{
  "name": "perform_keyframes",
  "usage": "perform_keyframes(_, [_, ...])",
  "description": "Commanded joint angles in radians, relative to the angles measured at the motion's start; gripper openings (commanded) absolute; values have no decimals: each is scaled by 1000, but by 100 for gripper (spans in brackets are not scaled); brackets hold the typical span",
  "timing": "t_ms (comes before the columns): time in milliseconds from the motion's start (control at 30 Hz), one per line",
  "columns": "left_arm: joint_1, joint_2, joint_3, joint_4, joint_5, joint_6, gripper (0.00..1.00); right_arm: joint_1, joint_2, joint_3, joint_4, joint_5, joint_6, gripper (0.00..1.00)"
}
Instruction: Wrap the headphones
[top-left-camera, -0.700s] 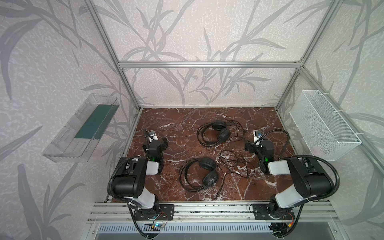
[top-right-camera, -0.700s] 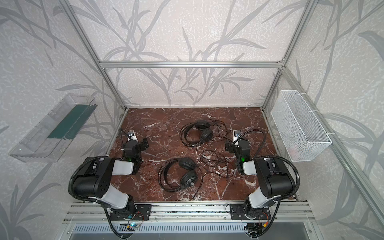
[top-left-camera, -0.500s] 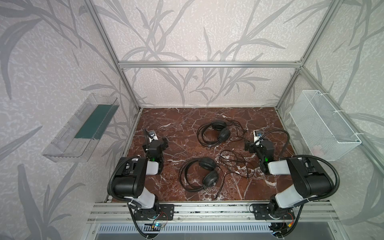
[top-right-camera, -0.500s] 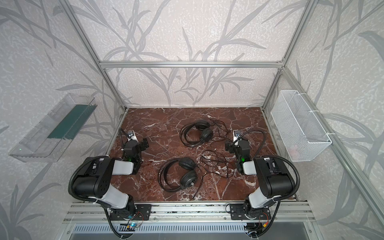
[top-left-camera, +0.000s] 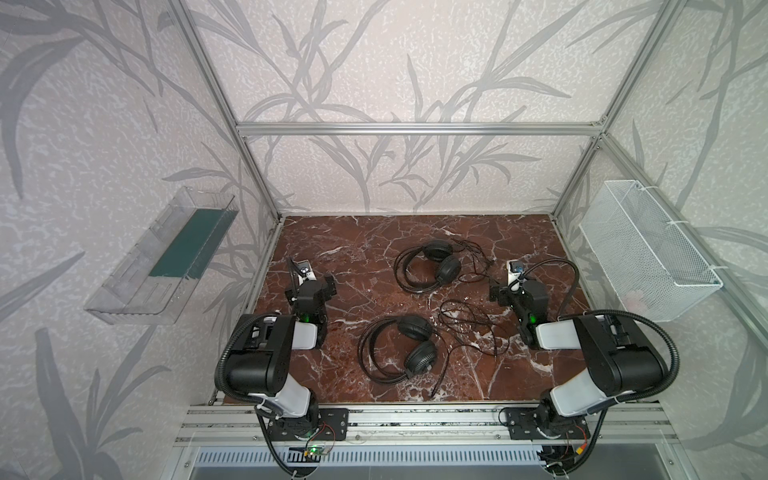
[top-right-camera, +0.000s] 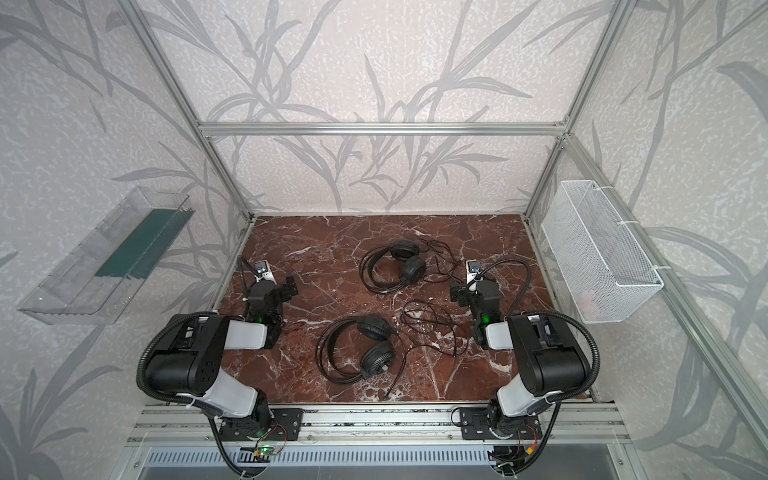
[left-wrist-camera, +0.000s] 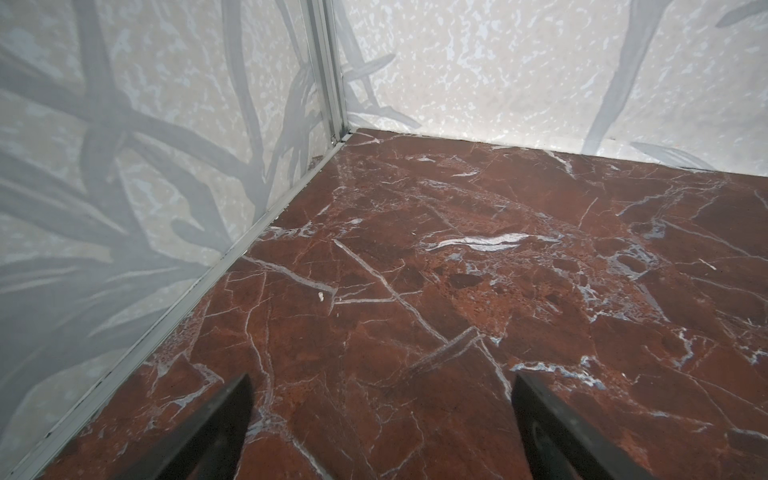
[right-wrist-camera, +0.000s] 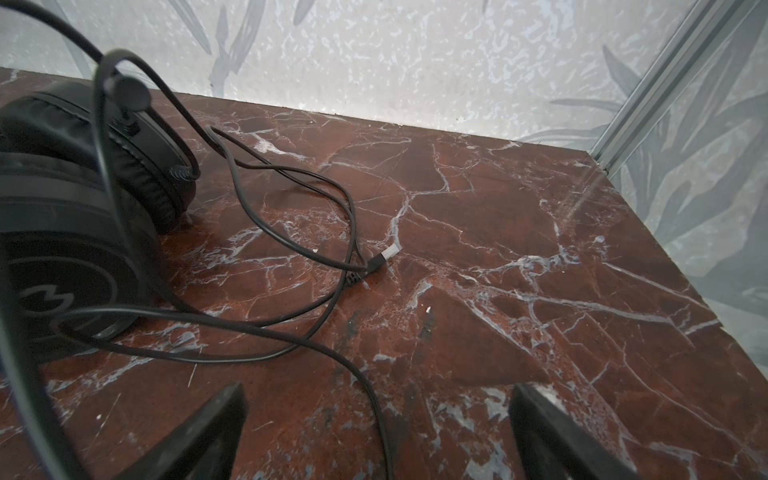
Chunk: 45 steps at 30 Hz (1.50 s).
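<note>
Headphones (top-right-camera: 411, 270) lie as two black sets on the red marble table (top-left-camera: 353, 237), and none is wrapped yet. In both top views the far headset (top-left-camera: 428, 266) rests near the middle of the back half, and the near headset (top-left-camera: 399, 353) rests closer to the front edge. Each has its thin cable spread loosely toward the right side.

The left gripper (left-wrist-camera: 381, 378) has its jaws wide apart and holds nothing. Its wrist view shows only bare marble and the corner of the walls. The right gripper (right-wrist-camera: 378, 386) is also spread wide and empty. It hovers low, just beside the far headset, and one strand of the cable (right-wrist-camera: 384, 424) runs on the table between its jaws. The plug (right-wrist-camera: 384, 255) lies a little further ahead.

I judge that the work is at its very start, so the first grasp matters most. It seems best that the right gripper takes the cable near the plug, and not in the middle of a loop, because loops can tangle or drag the headset. The left gripper is well apart from both sets, so it probably must come toward the middle and steady the earcups before the winding. Slow, even turns should keep the thin cable from slipping out.
</note>
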Motion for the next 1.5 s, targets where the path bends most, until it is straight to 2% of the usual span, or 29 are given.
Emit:
perform_keyframes(0, [-2,5,-9,30,-10,20,99,-2,6,10,11,-7,-5,99])
perform_keyframes(567, [-3,3,-11,34,-10,20,99,-2,4,8,14,-7,-7,99])
perform_keyframes(633, [-3,-11,-23,50,-53,11,99,-1,1,1,30,-3,-8,99])
perform_keyframes(700, [-3,-60,-23,8,-28,11,99,13,-71,-11,-8,92,9,99])
perform_keyframes(733, [-21,-88,-10,-42,-61,30,99,18,-129,-7,-61,107,6,99])
perform_keyframes(800, [-42,-203,71,-276,-118,27,99,51,-271,21,-202,131,-23,99])
perform_keyframes(900, [-38,-328,198,-526,-169,-120,99,79,-453,127,-491,141,68,99])
perform_keyframes(933, [-32,-370,257,-651,-167,-207,99,79,-500,179,-591,137,108,99])
perform_keyframes(1033, [-4,-452,439,-1044,-125,-496,99,61,-600,310,-841,202,370,99])
perform_keyframes(1067, [9,-464,488,-1156,-60,-560,99,43,-628,341,-927,190,494,99])
perform_keyframes(1100, [27,-475,512,-1201,41,-577,99,29,-653,356,-1008,185,631,99])
perform_keyframes(1167, [36,-513,527,-1294,114,-659,99,22,-697,341,-1077,205,814,99])
perform_keyframes(1233, [38,-569,492,-1269,213,-661,99,22,-745,297,-988,142,778,99])
perform_keyframes(1300, [39,-598,481,-1261,337,-648,99,22,-780,314,-1007,93,752,99])
perform_keyframes(1400, [32,-509,562,-1347,504,-650,99,22,-783,370,-1117,34,741,99])
perform_keyframes(1467, [-17,-425,630,-1408,550,-641,99,30,-784,378,-1155,9,748,99])
